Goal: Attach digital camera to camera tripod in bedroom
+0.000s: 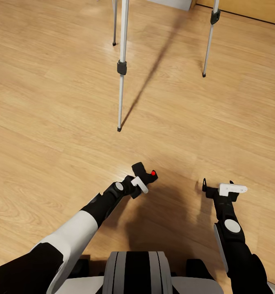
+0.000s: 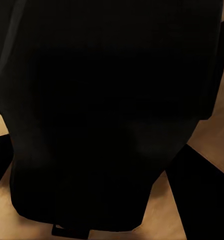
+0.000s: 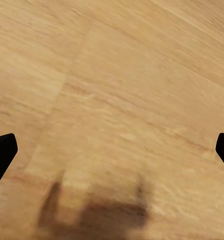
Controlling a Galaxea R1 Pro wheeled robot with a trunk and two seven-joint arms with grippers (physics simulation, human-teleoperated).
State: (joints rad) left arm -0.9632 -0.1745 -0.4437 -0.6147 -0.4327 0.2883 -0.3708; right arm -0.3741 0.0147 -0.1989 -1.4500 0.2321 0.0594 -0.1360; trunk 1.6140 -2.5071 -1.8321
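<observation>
Wood flooring, pale and plank-grained, spreads under everything, and the camera tripod stands on it ahead of the robot, showing three silver legs with black joints and feet in the head view; its head is out of frame above. The digital camera sits in the left gripper, low and short of the nearest tripod leg, its round red button facing up. In the left wrist view a dark bulk, judged to be the camera body, sits right against the lens with the fingers' dark edges at either side, so the fingers appear closed around it. The right gripper hangs off to the right of the camera, well apart from it and nearer the robot than the right-hand tripod leg. In the right wrist view its black fingertips stand at the far edges of the picture with bare floor between them, so they are spread wide and hold nothing.

The step in hand looks like the carry: camera already picked up, robot arrived in front of the tripod, mounting not yet begun. The next move calls for raising the left arm, and probably the trunk, until the tripod's head comes into sight, then bringing the camera's underside down squarely onto it. The nearest leg stands between arm and centre column, so the lift should keep clear of it to avoid knocking the tripod.
</observation>
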